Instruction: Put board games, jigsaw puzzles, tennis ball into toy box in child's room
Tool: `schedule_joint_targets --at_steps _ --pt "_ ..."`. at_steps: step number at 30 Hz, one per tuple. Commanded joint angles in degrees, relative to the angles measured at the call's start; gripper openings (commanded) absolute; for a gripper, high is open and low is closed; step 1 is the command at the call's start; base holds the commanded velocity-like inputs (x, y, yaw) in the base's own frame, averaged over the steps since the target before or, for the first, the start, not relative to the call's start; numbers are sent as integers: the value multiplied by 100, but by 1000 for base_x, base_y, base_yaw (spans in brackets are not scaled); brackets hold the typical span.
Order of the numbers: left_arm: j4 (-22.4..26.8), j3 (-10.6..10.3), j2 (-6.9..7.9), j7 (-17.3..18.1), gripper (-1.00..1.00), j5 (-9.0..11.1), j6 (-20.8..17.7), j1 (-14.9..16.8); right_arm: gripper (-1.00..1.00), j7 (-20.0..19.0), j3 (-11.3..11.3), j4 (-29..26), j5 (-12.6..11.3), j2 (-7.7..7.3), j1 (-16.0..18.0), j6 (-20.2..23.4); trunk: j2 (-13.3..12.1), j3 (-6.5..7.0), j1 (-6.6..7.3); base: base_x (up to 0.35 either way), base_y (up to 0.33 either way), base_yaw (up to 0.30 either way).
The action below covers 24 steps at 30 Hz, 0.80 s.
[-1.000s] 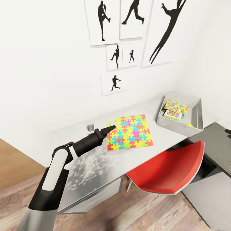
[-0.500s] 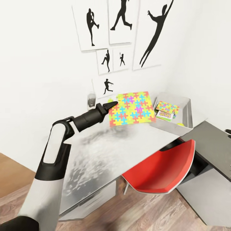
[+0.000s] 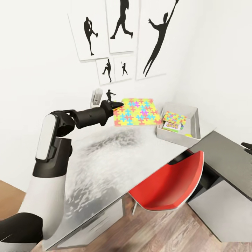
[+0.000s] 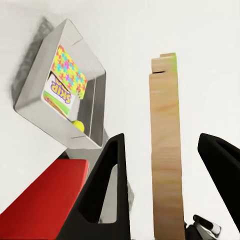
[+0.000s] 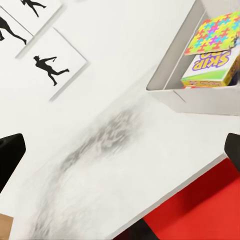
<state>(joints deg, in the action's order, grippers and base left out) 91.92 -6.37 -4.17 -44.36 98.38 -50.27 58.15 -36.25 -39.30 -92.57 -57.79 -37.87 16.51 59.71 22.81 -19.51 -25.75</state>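
The long table is sitting by the white wall, with a red chair tucked under it. The grey toy box is holding a Skip-Bo game, a small puzzle and the ball. The left gripper is pinching the big jigsaw puzzle by its edge. The right gripper's fingers are spreading wide apart.

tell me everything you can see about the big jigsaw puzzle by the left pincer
The jigsaw puzzle is a thin flat square patterned with interlocking pieces in yellow, pink, blue, green and orange. In the left wrist view its underside looks like plain wood or cardboard, with a stepped far corner. It sits above the pale table near the wall, left of the toy box. The left pincer straddles its near edge; whether the fingers actually clamp it is unclear.
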Motion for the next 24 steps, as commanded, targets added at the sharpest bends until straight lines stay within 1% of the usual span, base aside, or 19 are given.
schedule_joint_targets --at_steps 1,3,6,8,13,24 --pt "6 1 41 -74 -100 88 4 -5 100 -36 0 2 34 1 9 29 10 0 -3 0 0 -120" --pt "6 -6 104 -91 -100 112 5 -28 100 -35 7 2 36 3 10 29 10 18 -3 0 0 -119" --pt "4 -14 154 -112 -100 133 7 -47 100 -33 13 2 37 8 10 29 10 46 -3 0 -12 -116" --pt "-14 -20 182 -139 -100 149 -4 -56 100 -42 47 2 39 0 10 29 10 64 -3 0 -202 -105" --pt "-40 -20 181 -149 -100 147 -15 -48 100 -39 81 2 40 13 10 29 10 89 -3 0 -259 -50" --pt "-77 -14 173 -160 -100 138 -18 9 100 -29 97 2 40 24 10 29 10 94 -3 26 -308 -5"
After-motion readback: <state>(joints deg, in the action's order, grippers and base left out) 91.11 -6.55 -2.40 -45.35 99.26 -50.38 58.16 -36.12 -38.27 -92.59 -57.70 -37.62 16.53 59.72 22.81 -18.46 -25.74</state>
